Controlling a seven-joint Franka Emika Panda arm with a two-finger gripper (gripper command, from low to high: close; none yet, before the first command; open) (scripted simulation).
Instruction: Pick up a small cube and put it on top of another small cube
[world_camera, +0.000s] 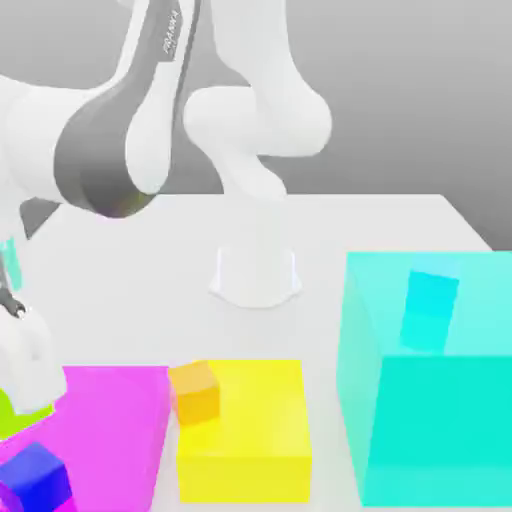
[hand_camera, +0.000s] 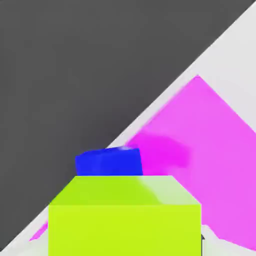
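We observe a flat, matte white counter (world_camera: 400, 220) set against a plain grey backdrop. At the exterior view's left edge, the white gripper (world_camera: 22, 365) hangs low over the counter, with the lime-green small cube (world_camera: 18, 418) showing just beneath it; the jaws are closed on the small cube, which the hand view shows large and close between them. Just beside it lies a flat magenta block (world_camera: 115, 420), and a small dark-blue cube (world_camera: 38, 478) sits at that block's near corner, close to the held cube. Further right, a small orange cube (world_camera: 195, 392) touches the corner of a yellow block (world_camera: 250, 430). At the exterior view's right stands a large, opaque cyan block (world_camera: 430, 400) with a small cyan cube on top. The arm's white base (world_camera: 256, 275) stands behind these blocks. All the blocks are plain, smooth and sharp-edged.
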